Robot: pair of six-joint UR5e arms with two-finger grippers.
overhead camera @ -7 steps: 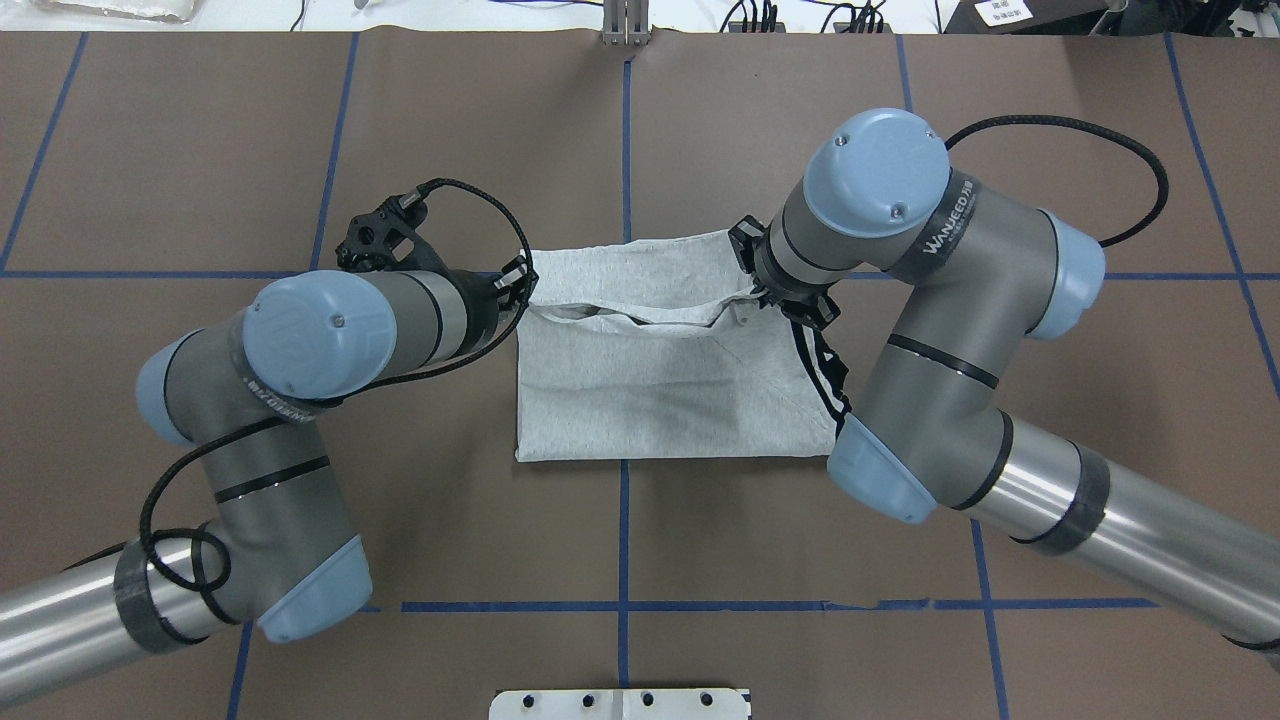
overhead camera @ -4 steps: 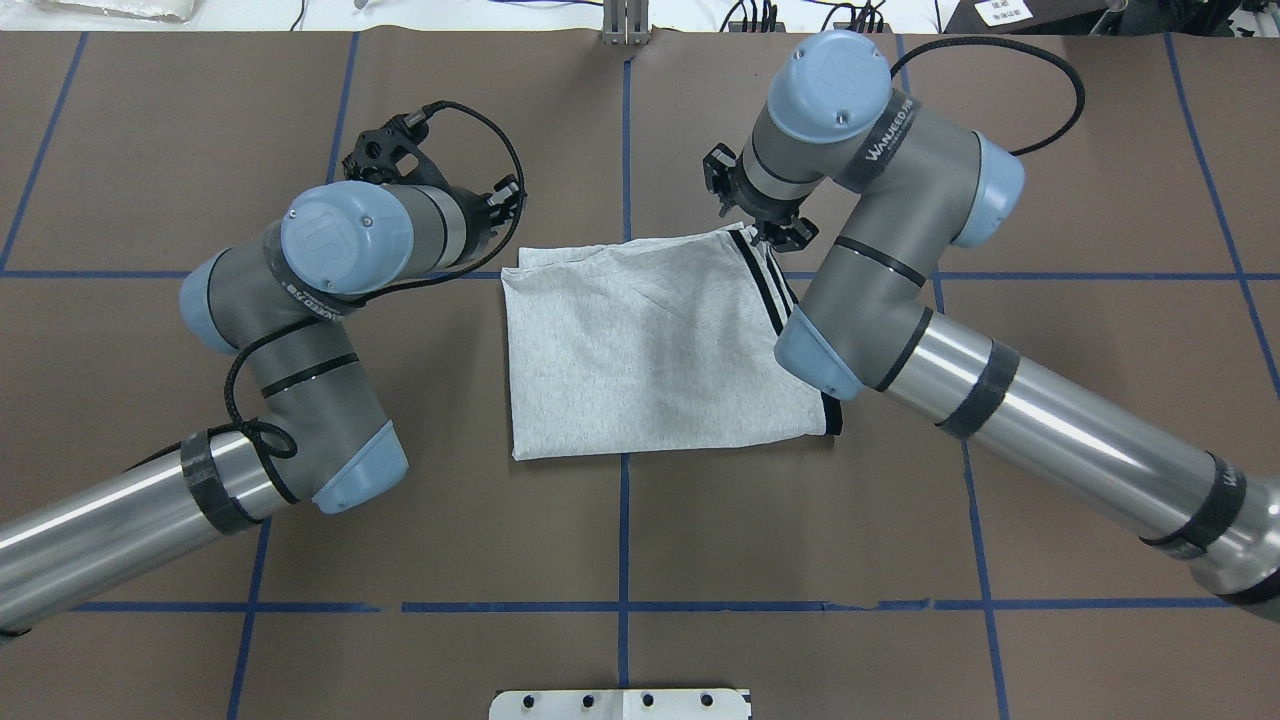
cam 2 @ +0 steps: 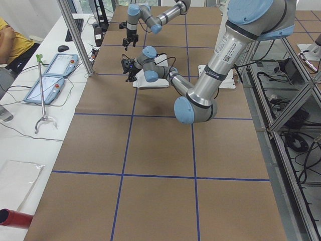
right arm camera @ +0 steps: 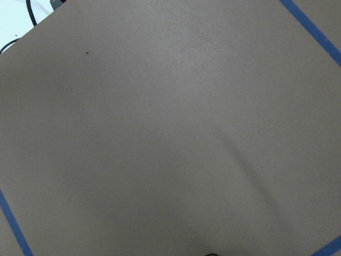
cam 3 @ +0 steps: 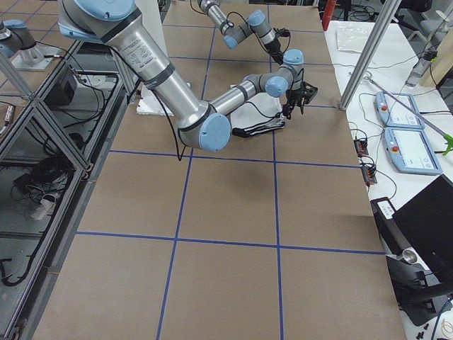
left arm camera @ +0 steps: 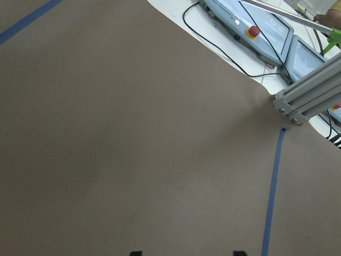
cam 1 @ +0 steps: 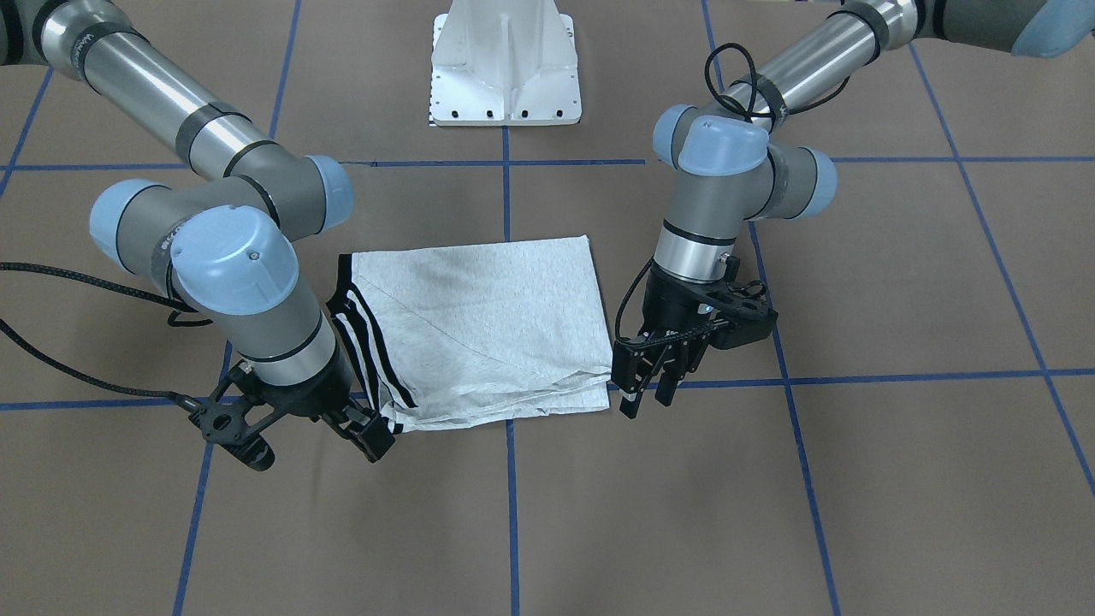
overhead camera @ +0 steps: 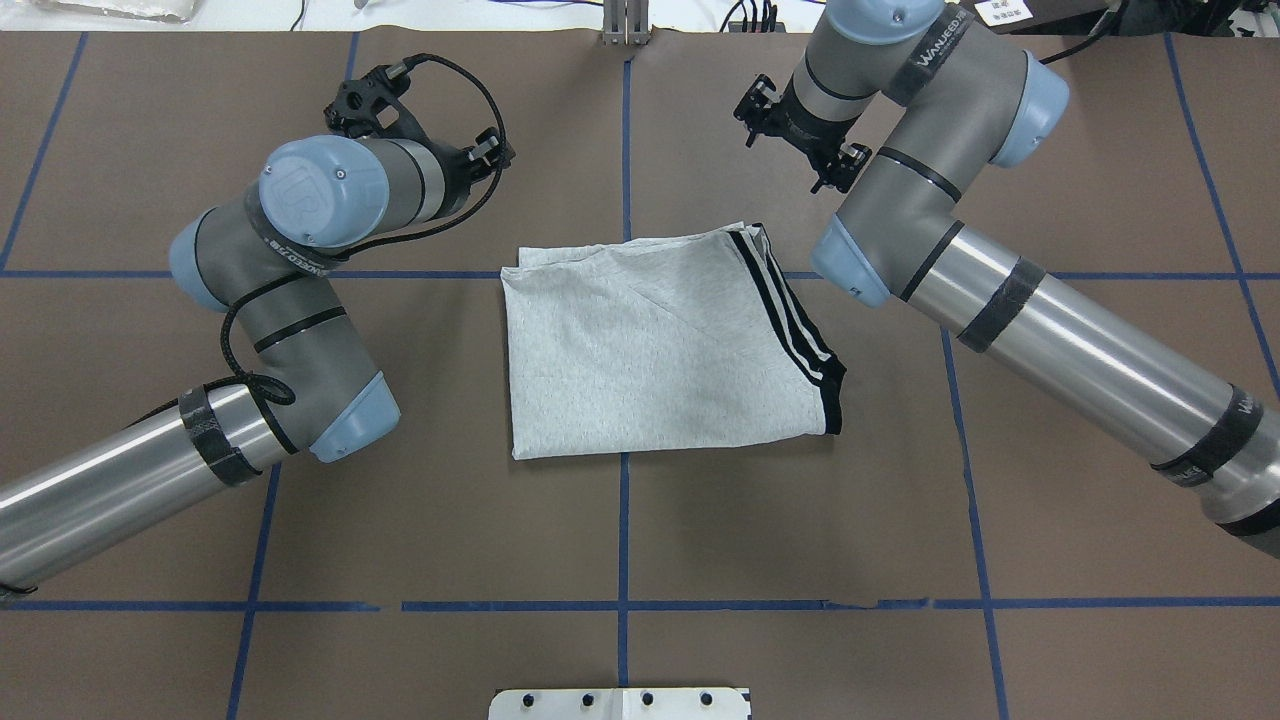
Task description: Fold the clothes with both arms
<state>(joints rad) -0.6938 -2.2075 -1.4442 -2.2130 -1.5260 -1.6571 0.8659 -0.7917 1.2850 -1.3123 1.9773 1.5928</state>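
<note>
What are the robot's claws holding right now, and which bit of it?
Nothing. The left claw and right claw both hang clear of the folded light-grey T-shirt with black stripes, which lies flat on the brown table.

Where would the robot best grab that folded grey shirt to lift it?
Probably at the T-shirt's far edge, coming in low from the side away from the robot. The stacked layers end there and gape slightly, so a finger could slip under; the near edge looks like a flat closed fold.

Overhead and front cameras look down from opposite sides (sharing the table (overhead camera: 700, 540)).
</note>
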